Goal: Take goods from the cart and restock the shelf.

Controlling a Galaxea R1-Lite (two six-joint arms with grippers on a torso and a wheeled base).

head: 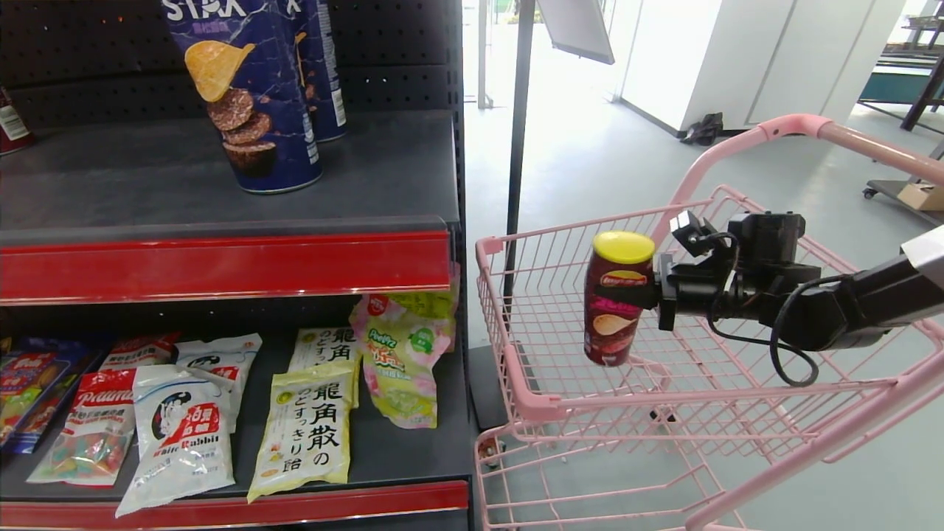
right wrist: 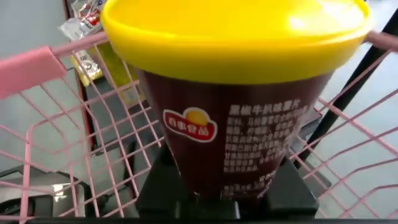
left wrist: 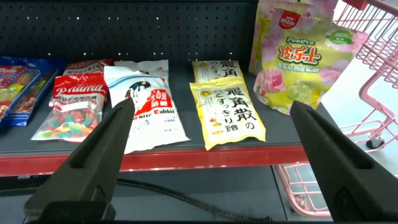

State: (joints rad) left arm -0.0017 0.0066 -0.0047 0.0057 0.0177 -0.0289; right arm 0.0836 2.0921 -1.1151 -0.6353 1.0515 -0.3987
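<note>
My right gripper (head: 640, 296) is shut on a dark red chip can with a yellow lid (head: 616, 297), holding it upright above the pink cart (head: 516, 383), near the cart's shelf-side end. The same can (right wrist: 239, 124) stands close before the right wrist camera, with the cart's pink wire behind it. My left gripper (left wrist: 211, 143) is open with nothing between its fingers, in front of the lower shelf's snack bags (left wrist: 227, 112). On the upper shelf (head: 221, 177) stand two tall blue chip cans (head: 254, 96).
The lower shelf holds several flat snack bags (head: 177, 435), and a pink-green bag (head: 402, 354) leans at its right end. A red rail (head: 221, 265) fronts the upper shelf. A dark pole (head: 516, 140) stands between shelf and cart. The upper shelf's right part is bare.
</note>
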